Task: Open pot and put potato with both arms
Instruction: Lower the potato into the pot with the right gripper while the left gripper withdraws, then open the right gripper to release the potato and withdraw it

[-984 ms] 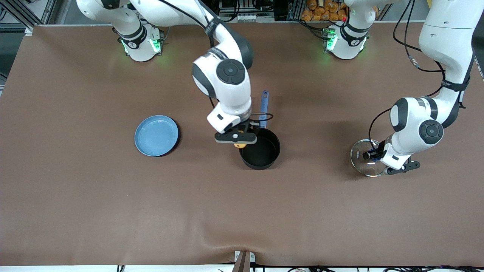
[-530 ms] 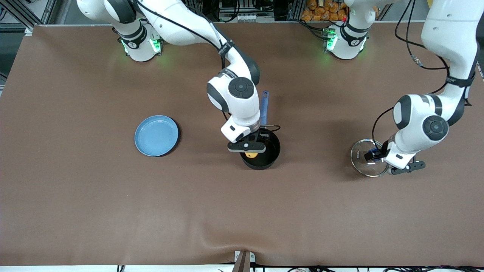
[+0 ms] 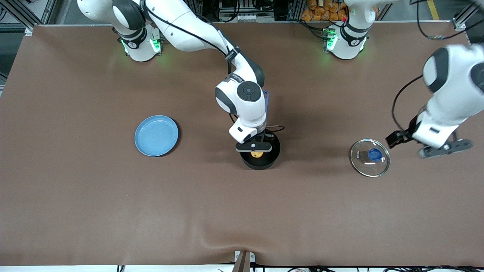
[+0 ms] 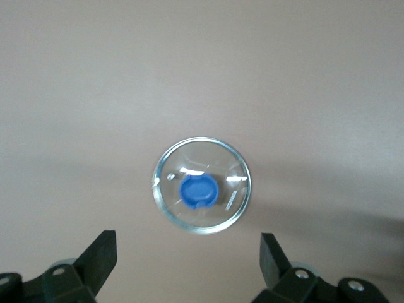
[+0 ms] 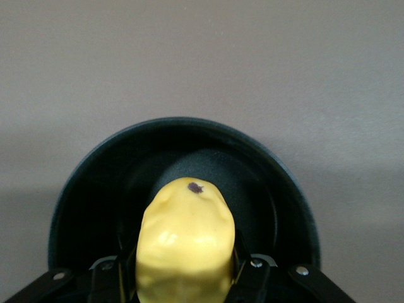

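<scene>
The black pot (image 3: pixel 264 161) stands open mid-table, its blue handle (image 3: pixel 266 99) mostly hidden under the right arm. My right gripper (image 3: pixel 255 152) is shut on the yellow potato (image 3: pixel 257 154) and holds it over the pot's opening; the right wrist view shows the potato (image 5: pixel 185 243) between the fingers above the pot (image 5: pixel 82 208). The glass lid (image 3: pixel 369 157) with its blue knob lies on the table toward the left arm's end. My left gripper (image 3: pixel 431 145) is open and empty, raised above the table beside the lid. The lid (image 4: pixel 202 185) shows in the left wrist view.
A flat light-blue plate (image 3: pixel 156 135) lies on the brown table cover toward the right arm's end. The arm bases stand along the table's edge farthest from the front camera.
My left gripper let go of the lid's knob and rose away from it. My right gripper moved the potato from the pot's rim to over its middle.
</scene>
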Controlling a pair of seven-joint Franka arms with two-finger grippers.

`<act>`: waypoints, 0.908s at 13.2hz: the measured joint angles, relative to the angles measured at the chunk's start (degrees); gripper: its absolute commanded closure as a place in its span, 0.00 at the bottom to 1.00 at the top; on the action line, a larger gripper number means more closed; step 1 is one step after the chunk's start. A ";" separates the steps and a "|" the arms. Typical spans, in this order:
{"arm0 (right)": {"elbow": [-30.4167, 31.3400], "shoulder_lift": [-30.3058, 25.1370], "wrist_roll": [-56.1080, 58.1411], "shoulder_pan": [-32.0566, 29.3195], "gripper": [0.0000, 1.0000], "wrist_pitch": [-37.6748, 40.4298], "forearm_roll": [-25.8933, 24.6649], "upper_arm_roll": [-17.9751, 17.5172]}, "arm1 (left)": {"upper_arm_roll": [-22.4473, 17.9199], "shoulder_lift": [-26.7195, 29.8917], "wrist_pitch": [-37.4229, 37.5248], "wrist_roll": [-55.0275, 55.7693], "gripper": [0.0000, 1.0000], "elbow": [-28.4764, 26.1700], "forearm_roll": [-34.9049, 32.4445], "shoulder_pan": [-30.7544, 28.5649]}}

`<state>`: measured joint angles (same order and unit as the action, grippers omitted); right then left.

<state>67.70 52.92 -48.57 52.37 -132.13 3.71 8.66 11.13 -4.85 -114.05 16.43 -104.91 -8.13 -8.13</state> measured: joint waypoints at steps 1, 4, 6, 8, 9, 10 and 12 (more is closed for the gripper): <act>-0.01 0.73 -0.09 0.15 1.00 -0.78 0.01 0.00 | 0.08 1.00 5.05 0.00 0.00 3.66 0.18 0.01; -0.10 2.62 -0.38 0.35 1.00 -2.62 0.04 -0.01 | 0.15 1.86 17.24 0.00 0.00 15.75 3.68 0.02; -0.35 3.02 -0.82 0.40 0.53 -2.73 0.06 -0.01 | 0.17 2.00 20.86 0.00 0.00 20.10 4.35 -0.01; -0.51 3.02 -1.25 0.41 0.30 -2.74 0.09 -0.01 | 0.00 3.12 22.83 0.00 0.00 22.01 6.19 -0.09; -0.54 3.02 -1.66 0.42 0.25 -2.74 0.10 -0.01 | -0.05 4.17 24.50 0.00 0.00 22.36 7.08 -0.12; -0.55 3.02 -1.92 0.42 0.19 -2.74 0.11 -0.01 | -0.06 5.25 26.05 0.00 0.00 22.39 7.51 -0.13; -0.57 3.02 -2.14 0.42 0.15 -2.74 0.13 -0.01 | -0.08 6.68 28.00 0.00 0.00 22.35 7.64 -0.14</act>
<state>67.14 55.94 -50.71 52.78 -134.87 3.84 8.65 11.05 1.83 -86.05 16.43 -82.55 -0.49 -8.26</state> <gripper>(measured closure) 0.260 0.000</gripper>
